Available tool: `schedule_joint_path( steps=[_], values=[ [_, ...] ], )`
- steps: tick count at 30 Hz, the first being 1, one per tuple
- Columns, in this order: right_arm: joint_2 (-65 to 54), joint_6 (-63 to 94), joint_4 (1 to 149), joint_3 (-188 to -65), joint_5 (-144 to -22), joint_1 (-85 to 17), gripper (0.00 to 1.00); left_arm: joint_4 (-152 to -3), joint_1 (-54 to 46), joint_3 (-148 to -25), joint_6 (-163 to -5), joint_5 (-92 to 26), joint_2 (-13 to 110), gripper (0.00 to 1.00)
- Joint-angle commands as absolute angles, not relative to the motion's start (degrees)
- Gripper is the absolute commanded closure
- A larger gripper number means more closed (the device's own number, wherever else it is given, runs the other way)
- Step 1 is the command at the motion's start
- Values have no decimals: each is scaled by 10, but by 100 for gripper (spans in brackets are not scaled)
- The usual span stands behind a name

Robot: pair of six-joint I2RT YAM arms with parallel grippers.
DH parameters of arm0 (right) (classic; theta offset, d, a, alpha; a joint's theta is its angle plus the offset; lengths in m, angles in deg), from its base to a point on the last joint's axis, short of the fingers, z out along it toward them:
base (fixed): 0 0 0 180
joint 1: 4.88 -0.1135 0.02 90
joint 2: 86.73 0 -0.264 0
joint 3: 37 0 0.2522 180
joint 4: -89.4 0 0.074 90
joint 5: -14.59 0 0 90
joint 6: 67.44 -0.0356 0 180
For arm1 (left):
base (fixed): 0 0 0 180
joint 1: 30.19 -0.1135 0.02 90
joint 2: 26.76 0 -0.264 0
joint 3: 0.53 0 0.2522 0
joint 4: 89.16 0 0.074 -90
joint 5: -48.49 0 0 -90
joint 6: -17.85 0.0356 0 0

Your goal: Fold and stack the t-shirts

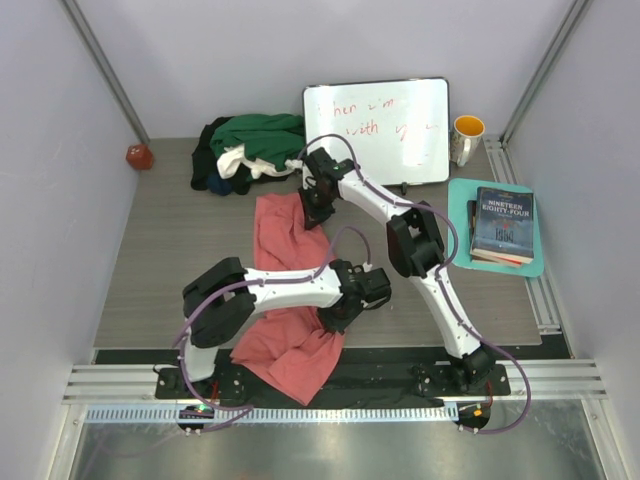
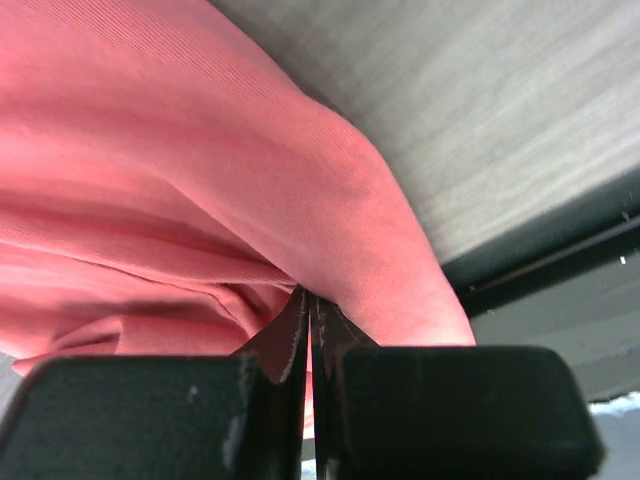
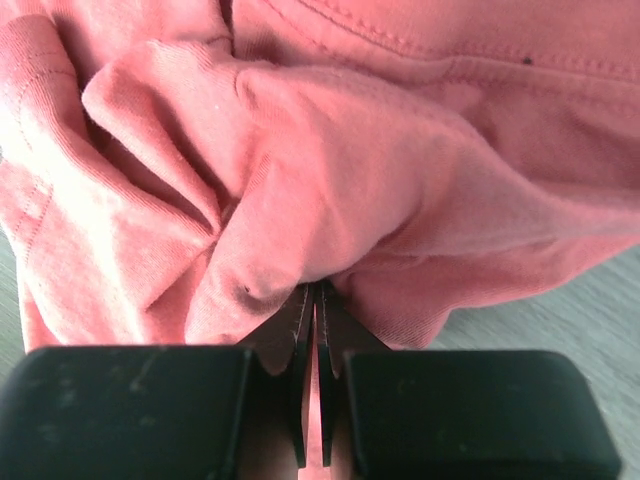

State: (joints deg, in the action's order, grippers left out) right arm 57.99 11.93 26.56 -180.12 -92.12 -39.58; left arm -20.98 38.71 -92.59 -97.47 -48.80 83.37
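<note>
Left gripper [image 2: 308, 300]: my jaws are clamped on a fold of the salmon-pink t-shirt [image 1: 283, 240] at the near edge of the desk [image 1: 150, 270], where the cloth droops over. Right gripper [image 3: 315, 295]: pinched tight on the shirt's far end, mid-desk. The dark green, white and black t-shirts [image 1: 250, 150] lie heaped at the far edge.

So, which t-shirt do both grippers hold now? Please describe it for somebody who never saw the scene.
On the grey table, look along the middle. A salmon-pink t-shirt lies stretched from near the whiteboard to the near edge, where it hangs over. It is the only pink one and is spread out; the green, white and black shirts are heaped at the back.
</note>
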Motion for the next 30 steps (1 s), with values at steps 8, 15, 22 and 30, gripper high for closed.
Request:
schedule_joint_path(
  steps=[8, 15, 22, 30],
  values=[
    [619, 161, 277, -1856, -914, -390, 85, -218, 343, -973, -997, -508, 864, 100],
    [628, 161, 285, -1872, -903, -384, 81, -206, 301, -994, -1012, -521, 893, 100],
    [591, 151, 318, -1835, -886, -379, 81, -238, 249, -968, -1049, -523, 874, 100],
    [531, 147, 347, -1787, -873, -378, 80, -258, 218, -963, -1049, -564, 863, 100]
  ],
)
